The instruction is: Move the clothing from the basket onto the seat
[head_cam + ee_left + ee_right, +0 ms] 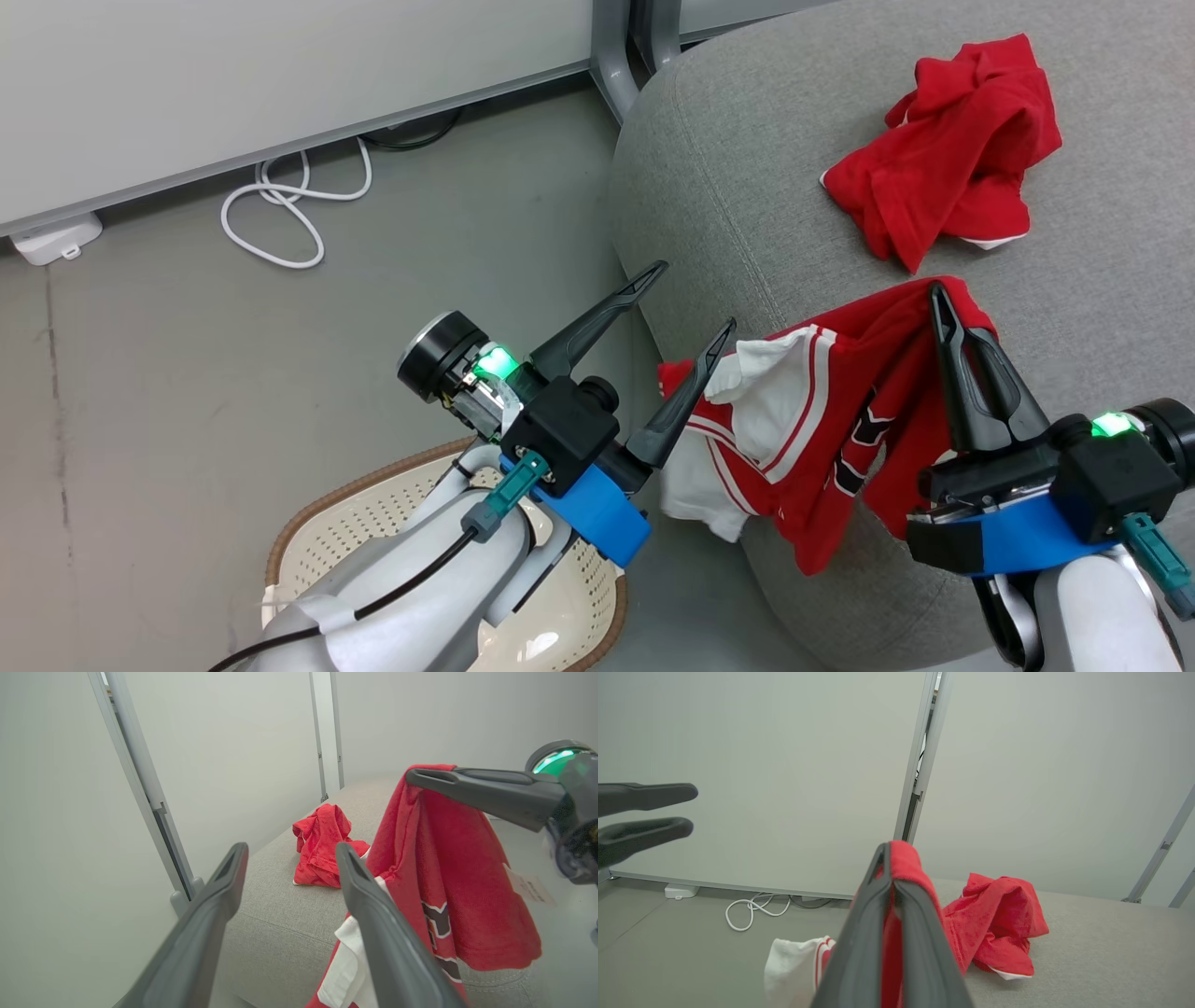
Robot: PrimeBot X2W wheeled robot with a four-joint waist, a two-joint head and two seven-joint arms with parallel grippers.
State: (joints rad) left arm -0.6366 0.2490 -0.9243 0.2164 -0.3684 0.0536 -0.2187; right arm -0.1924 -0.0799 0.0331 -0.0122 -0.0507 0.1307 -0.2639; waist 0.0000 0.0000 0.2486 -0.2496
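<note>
Caught the sofa [747, 187] filling the right of the head view, grey and rounded at its front edge, with bare grey floor [187, 392] to the left and a pale wall panel [280, 75] along the top.

Found the basket [355, 509] on that floor at the lower left, only a small gap from the striped shirt and partly hidden under the left forearm [420, 579].

Showed the striped shirt [822, 401], red and white, lifted by one red fold and hanging over the sofa's front edge, its white part trailing past that edge above the floor. Picked up the same striped shirt [444, 858] in the left wrist view as a long red drape over the sofa [280, 914].

Recorded a red garment [952, 159] lying crumpled farther back on the sofa, apart from the shirt.

Had the right pincer [938, 299] pressed closed on the shirt's red fold. Confirmed it in the right wrist view, with the right pincer [888, 849] pinching red cloth between its two fingers.

Framed the left pincer [693, 297] spread wide and gripping nothing, one finger just beside the shirt's white part. Could not tell whether finger and cloth touched.

Took in a white cable [280, 205] looped on the floor by the wall panel, and a small white box [56, 238] at the panel's foot.
</note>
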